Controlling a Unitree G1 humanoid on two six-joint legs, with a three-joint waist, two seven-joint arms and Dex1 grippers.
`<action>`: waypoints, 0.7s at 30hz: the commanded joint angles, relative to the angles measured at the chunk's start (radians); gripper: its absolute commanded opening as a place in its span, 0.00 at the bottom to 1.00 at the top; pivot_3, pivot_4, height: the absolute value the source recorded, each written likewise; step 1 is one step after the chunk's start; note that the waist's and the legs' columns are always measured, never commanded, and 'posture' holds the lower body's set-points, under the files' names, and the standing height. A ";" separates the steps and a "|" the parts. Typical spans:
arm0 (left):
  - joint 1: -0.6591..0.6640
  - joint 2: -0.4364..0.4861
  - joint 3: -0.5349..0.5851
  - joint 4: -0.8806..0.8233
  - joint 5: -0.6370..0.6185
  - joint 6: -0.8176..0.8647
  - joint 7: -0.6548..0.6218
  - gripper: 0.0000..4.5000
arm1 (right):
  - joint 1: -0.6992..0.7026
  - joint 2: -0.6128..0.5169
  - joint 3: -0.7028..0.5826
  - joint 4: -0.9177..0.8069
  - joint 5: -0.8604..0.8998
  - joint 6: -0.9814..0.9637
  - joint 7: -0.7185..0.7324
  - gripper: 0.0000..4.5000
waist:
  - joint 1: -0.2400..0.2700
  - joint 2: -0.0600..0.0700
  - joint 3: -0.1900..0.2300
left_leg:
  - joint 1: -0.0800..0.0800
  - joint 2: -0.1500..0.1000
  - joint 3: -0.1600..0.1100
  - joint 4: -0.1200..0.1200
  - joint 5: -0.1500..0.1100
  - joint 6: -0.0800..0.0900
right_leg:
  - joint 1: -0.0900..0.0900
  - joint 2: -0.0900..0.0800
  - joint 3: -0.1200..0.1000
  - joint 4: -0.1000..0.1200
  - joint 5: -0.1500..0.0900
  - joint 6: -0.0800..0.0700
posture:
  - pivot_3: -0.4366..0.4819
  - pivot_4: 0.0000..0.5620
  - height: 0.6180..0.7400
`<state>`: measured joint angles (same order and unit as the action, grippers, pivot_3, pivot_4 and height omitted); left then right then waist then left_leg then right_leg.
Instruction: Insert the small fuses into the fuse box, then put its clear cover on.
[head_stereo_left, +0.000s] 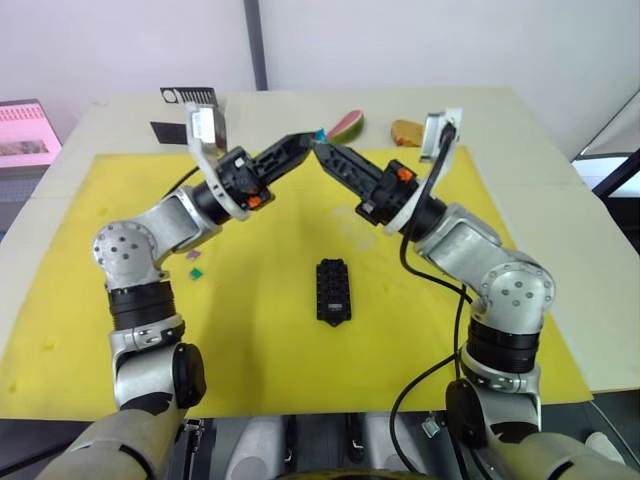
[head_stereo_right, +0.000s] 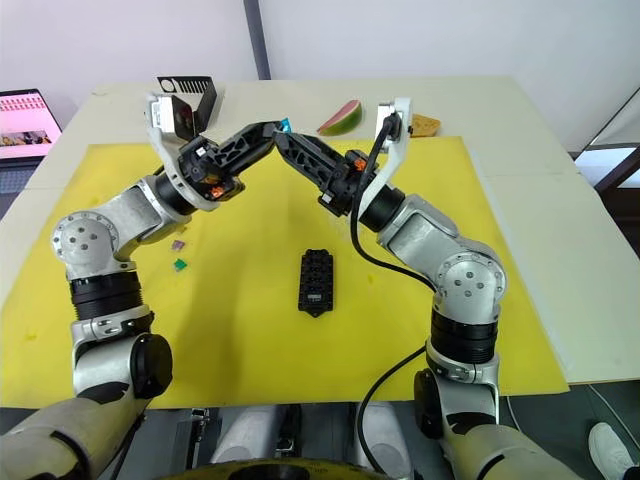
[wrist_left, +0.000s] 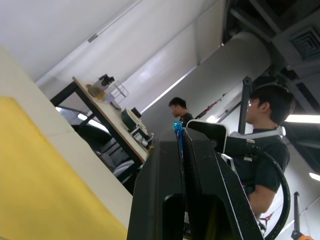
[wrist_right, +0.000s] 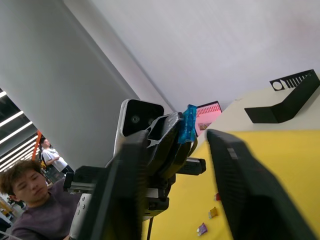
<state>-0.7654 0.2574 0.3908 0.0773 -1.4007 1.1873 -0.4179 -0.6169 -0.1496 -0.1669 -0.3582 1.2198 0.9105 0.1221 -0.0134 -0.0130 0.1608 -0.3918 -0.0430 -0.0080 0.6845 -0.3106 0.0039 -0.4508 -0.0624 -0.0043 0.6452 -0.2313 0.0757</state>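
Left pincer (head_stereo_right: 272, 128) pinches blue fuse (head_stereo_right: 284, 125) aloft; right pincer (head_stereo_right: 285, 140) gapes narrowly beside it, above fuse box (head_stereo_right: 316, 282).

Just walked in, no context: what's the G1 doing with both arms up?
Mid handover, it looks like. Both arms are raised over the yellow mat, fingertips meeting. The left gripper pinches a blue fuse, and the right gripper stands open around it. The fuse box lies on the mat, nothing gripping it. A few more fuses lie near the left arm.
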 joint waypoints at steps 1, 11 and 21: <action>-0.013 0.009 -0.008 -0.023 -0.028 -0.018 -0.007 0.00 | -0.020 -0.008 0.001 -0.024 0.029 -0.017 -0.003 0.01 | 0.000 0.000 0.000 | 0.000 0.000 0.000 0.000 0.000 0.000 | 0.000 0.000 0.000 0.000 0.000 0.000 | 0.48 0.27 1.00; 0.008 0.035 -0.027 -0.032 -0.027 -0.026 -0.007 0.00 | -0.005 -0.025 -0.003 -0.048 0.112 -0.022 0.007 0.01 | 0.001 0.000 0.000 | 0.000 0.000 0.000 0.000 0.000 0.001 | 0.000 0.000 0.000 0.000 0.000 0.000 | 0.48 0.27 1.00; 0.074 0.344 -0.055 -0.095 0.030 0.055 -0.231 0.97 | -0.033 -0.190 -0.014 -0.027 0.163 0.031 0.077 0.00 | -0.004 0.000 0.001 | 0.000 0.001 0.000 0.000 -0.001 0.002 | 0.000 0.001 0.000 0.000 0.000 0.000 | 0.48 0.27 1.00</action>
<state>-0.6964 0.5519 0.3471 0.0447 -1.3964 1.2318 -0.5690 -0.6246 -0.3052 -0.1628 -0.3623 1.3596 0.9279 0.1597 -0.0171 -0.0128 0.1613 -0.3919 -0.0421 -0.0078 0.6842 -0.3123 0.0070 -0.4507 -0.0615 -0.0043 0.6442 -0.2316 0.0753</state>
